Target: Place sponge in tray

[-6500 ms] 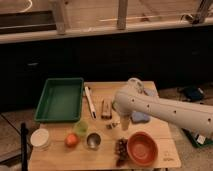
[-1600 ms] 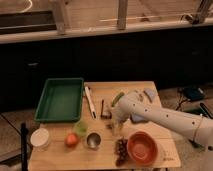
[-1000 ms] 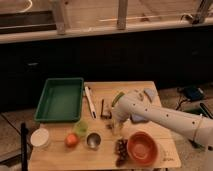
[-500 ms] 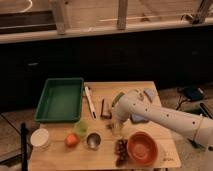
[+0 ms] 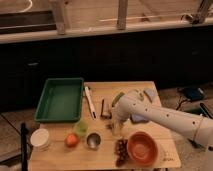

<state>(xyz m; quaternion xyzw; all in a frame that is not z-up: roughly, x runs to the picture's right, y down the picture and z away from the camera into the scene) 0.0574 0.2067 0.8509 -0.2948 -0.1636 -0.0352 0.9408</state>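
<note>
You have the tray [image 5: 60,100] at the left rear of the surface [image 5: 102,157], your hand [image 5: 116,127] is down at the middle near the front, open or closed you cannot tell, and the sponge [image 5: 149,94] lies at the right rear corner, well apart from both

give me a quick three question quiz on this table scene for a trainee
1. True or false: the tray holds nothing yet.
2. Which is nearest the gripper, which hangs low over the middle of the table? A) tray B) orange bowl C) white cup
3. Fill in: the arm reaches in from the picture's ___ side.
Key: 1 true; 2 B; 3 right.
</note>
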